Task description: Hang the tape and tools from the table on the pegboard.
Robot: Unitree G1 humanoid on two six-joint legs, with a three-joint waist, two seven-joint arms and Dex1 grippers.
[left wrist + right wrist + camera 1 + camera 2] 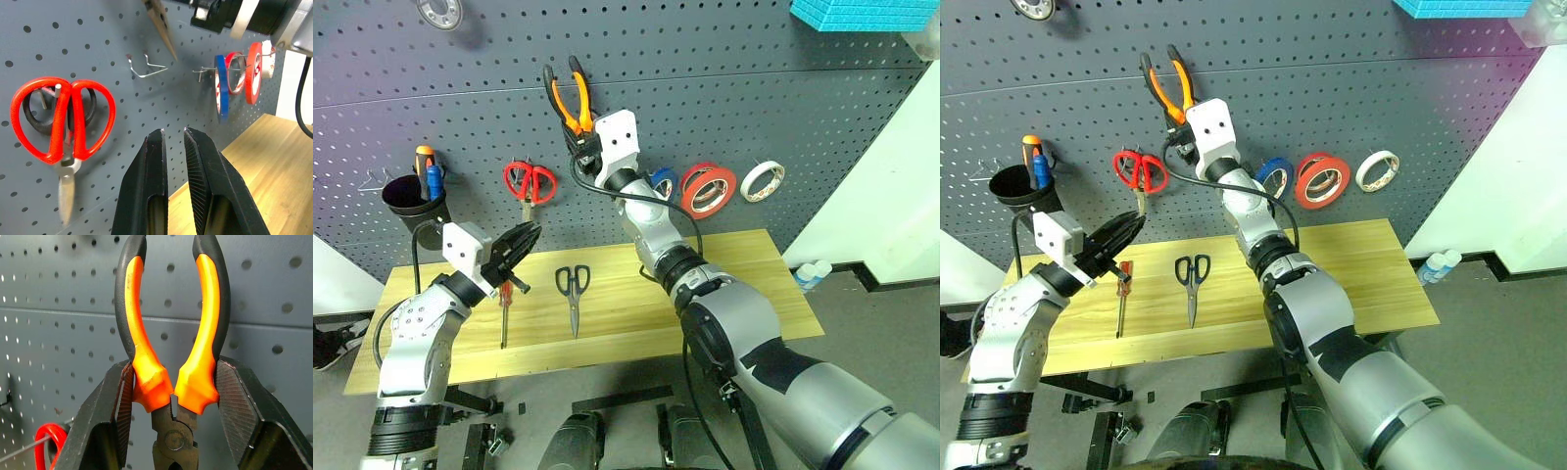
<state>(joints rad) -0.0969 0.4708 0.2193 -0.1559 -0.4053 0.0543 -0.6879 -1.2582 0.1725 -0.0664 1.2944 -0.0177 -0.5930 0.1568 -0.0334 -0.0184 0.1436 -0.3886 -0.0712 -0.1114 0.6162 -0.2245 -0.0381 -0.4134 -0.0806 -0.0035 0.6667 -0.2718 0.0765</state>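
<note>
Starting at the left, the left gripper hangs over the table with its fingers drawn together on nothing, pointing toward the pegboard. Below it the red-handled screwdriver lies on the wood, and just at its 3 o'clock the black-handled scissors, both yet to be hung. Above them, at 12 o'clock from the screwdriver, red-handled scissors already hang, with a black cup of tools at their 9 o'clock.

The step in hand belongs to the right gripper, clamped on the pliers near the pivot, handles up, against the board. To do it well, I'd judge the open handles must settle on the bare wire hook, then the grip should ease only once the weight sits.

At 3 o'clock from the pliers hang a blue ring, the red-orange tape and a pale roll; the arm's black cable runs close to them.
</note>
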